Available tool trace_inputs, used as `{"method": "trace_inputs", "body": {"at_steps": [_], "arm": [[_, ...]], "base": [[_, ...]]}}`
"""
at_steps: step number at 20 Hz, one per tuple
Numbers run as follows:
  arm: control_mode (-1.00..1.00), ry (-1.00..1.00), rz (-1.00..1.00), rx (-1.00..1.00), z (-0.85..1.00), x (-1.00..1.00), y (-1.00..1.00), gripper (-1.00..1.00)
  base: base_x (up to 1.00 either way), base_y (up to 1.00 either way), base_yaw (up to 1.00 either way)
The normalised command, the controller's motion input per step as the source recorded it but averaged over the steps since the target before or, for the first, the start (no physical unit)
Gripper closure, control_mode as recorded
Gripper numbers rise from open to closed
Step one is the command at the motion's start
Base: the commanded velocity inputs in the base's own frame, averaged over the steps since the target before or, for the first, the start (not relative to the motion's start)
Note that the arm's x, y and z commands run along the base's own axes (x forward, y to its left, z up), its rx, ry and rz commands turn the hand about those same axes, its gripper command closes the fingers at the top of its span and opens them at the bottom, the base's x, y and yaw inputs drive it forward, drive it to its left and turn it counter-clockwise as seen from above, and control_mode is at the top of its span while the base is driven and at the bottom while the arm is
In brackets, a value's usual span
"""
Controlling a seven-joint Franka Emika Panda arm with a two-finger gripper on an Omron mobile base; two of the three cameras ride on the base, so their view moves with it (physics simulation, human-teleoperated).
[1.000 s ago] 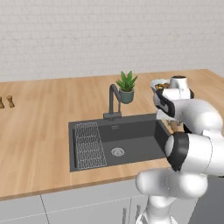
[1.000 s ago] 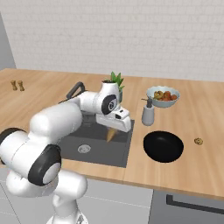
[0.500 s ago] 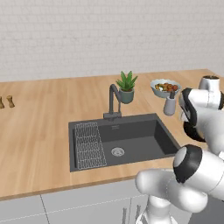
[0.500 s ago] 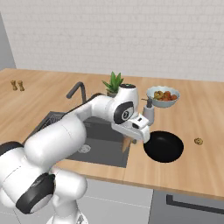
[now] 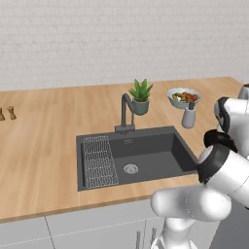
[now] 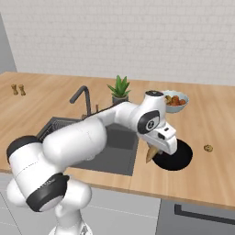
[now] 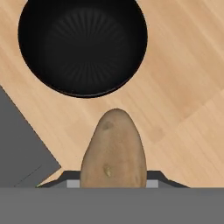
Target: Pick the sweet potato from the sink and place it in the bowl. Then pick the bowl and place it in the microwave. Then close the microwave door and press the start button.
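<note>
The wooden worktop (image 5: pixel 44 146) runs the width of the kitchen below a white brick wall (image 5: pixel 97 44). Set into it is the dark grey sink (image 5: pixel 146 155), with a wire rack (image 5: pixel 98 161) along its left side, a round metal drain (image 5: pixel 130 168) in the floor of the basin and a dark faucet (image 5: pixel 125 114) at its back edge.

The white arm (image 6: pixel 92 137) reaches across the sink toward the right, and its hand hangs above the worktop between the sink's right edge and the bowl (image 6: pixel 176 156), a shallow black round dish sitting on the worktop just beside the sink. In the hand view the bowl (image 7: pixel 83 46) lies ahead of the gripper (image 7: pixel 113 181), with nothing in it.

Behind the bowl stands a pale grey bowl of colourful food (image 6: pixel 174 102), and near it a small grey bottle (image 5: pixel 188 115). A potted green plant (image 5: pixel 141 97) stands behind the faucet.

The sweet potato (image 6: pixel 151 153) is pinched in the fingers, its tapered end pointing down, held above the worktop and just short of the bowl's rim. In the hand view the fingers show on either side of the sweet potato (image 7: pixel 113 151).

Two small brown shakers (image 5: pixel 7 114) stand far left on the worktop, and a small brown item (image 6: pixel 208 148) lies right of the bowl. No brand, label or writing can be read anywhere.
</note>
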Motion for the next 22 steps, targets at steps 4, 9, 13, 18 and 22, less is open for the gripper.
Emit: {"method": "trace_inputs", "body": {"at_steps": [4, 9, 13, 18, 22], "arm": [[-1.00, 0.00, -0.08, 0.00, 0.00, 0.72, -0.24, 1.00], [-1.00, 0.00, -0.04, 0.00, -0.21, 0.52, -0.25, 1.00], [-1.00, 0.00, 0.00, 0.05, -0.34, 0.24, -0.30, 1.00], [-1.00, 0.00, -0.01, 0.07, -0.31, 0.26, -0.28, 1.00], [-1.00, 0.03, -0.02, 0.06, -0.25, 0.33, -0.19, 1.00]], "base": [[0.00, 0.00, 0.00], [0.00, 0.00, 0.00], [0.00, 0.00, 0.00], [0.00, 0.00, 0.00], [0.00, 0.00, 0.00]]}}
